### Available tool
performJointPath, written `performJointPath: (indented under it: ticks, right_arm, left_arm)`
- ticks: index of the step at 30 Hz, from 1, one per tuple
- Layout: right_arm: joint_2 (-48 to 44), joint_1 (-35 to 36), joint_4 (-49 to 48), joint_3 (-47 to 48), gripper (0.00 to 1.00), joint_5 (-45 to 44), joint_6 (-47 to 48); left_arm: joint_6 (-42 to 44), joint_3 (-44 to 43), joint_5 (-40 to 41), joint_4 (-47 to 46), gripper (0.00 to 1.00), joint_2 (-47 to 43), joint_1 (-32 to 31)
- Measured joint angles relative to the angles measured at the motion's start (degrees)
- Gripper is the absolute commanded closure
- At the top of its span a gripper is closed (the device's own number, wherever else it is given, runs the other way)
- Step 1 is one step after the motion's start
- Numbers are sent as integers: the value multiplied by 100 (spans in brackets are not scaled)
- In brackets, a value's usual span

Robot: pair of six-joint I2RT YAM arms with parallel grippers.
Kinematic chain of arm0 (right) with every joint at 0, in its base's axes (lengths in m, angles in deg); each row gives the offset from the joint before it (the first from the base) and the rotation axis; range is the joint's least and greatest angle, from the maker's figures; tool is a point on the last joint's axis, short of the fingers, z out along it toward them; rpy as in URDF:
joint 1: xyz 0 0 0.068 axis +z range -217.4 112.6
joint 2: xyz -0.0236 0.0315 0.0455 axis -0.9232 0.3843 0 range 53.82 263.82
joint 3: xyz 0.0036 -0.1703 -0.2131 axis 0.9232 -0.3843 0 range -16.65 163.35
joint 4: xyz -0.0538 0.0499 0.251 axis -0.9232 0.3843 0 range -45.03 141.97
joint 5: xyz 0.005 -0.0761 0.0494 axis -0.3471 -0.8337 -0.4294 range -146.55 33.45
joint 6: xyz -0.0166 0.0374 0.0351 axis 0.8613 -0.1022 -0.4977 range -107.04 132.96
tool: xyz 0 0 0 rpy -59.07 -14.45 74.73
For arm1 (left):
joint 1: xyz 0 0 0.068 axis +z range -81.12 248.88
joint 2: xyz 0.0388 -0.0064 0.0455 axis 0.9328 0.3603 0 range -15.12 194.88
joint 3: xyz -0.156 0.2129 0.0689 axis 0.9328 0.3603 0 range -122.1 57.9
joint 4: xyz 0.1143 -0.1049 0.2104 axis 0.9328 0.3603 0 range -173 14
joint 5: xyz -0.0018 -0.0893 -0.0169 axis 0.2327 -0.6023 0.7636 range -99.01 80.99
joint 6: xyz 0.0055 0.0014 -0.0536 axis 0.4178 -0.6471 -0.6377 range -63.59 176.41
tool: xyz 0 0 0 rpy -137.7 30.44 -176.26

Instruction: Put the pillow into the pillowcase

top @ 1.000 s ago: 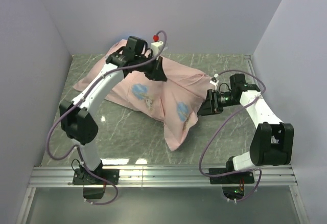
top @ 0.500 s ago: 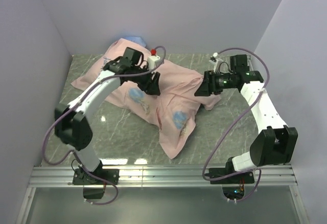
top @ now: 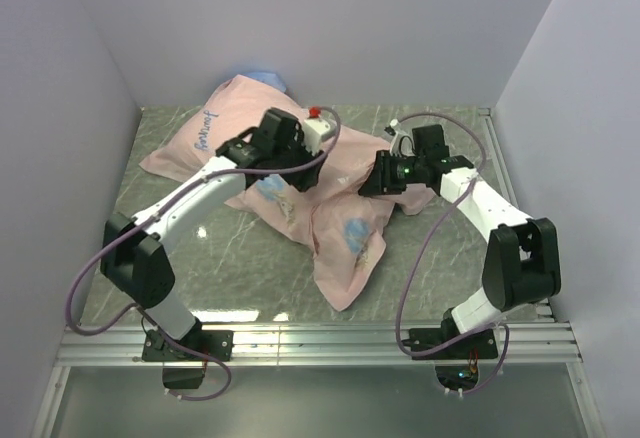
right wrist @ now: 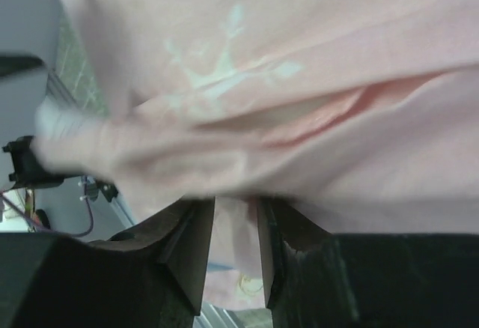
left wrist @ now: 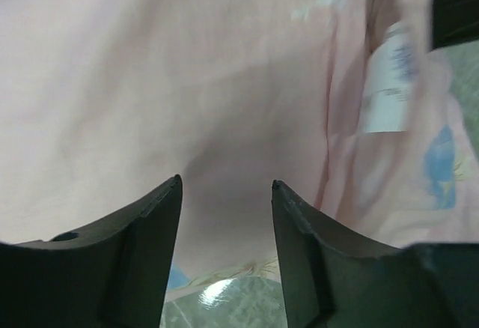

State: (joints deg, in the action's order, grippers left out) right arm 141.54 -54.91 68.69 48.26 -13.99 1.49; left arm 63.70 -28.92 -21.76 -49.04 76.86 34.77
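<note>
The pale pink pillowcase [top: 240, 128] lies across the back of the table, bulging at the back left, with a flat flap [top: 350, 248] carrying blue print trailing toward the front. The pillow is hidden. My left gripper [top: 298, 176] hovers over the middle of the pillowcase [left wrist: 187, 81]; the left gripper [left wrist: 226, 182] is open with nothing between its fingers. A white label [left wrist: 389, 81] shows on the cloth to its right. My right gripper [top: 370, 176] is at the pillowcase's right edge. In its own view a blurred fold of pillowcase [right wrist: 299, 43] drapes over the right gripper [right wrist: 236, 202], hiding the tips.
Grey marbled table [top: 440, 248] is walled on the left, back and right. An aluminium rail [top: 320, 338] runs along the near edge by the arm bases. A bit of blue cloth [top: 262, 76] peeks out behind the pillowcase at the back wall.
My left gripper let go, opened and sank a little over the pillowcase. My right arm swung left and back onto the pillowcase's right edge, and its jaws have narrowed.
</note>
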Motion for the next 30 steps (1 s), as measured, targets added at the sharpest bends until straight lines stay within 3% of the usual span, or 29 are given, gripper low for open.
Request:
performJointPath:
  ticks: [10,15,18,23,30]
  right_arm:
    - [-136,-125,-81,-874,64,-52,197]
    - [-415,-151,-15,-872,62,11,293]
    - [-492,-162,68,-872,61,111,341]
    - [-1016,-190,103,-872,57,391,225]
    - [-1602,-186,-800,-994,61,723,-643]
  left_arm:
    - [-214,409,339,-313,27,278,-804]
    - [-219,374,634,-573,29,345,-1311]
    - [-212,258,1038,-695,35,603,-1478]
    - [-227,199,1663,-824,63,927,-1491]
    - [-245,-61,1757,-741,86,804,-1482]
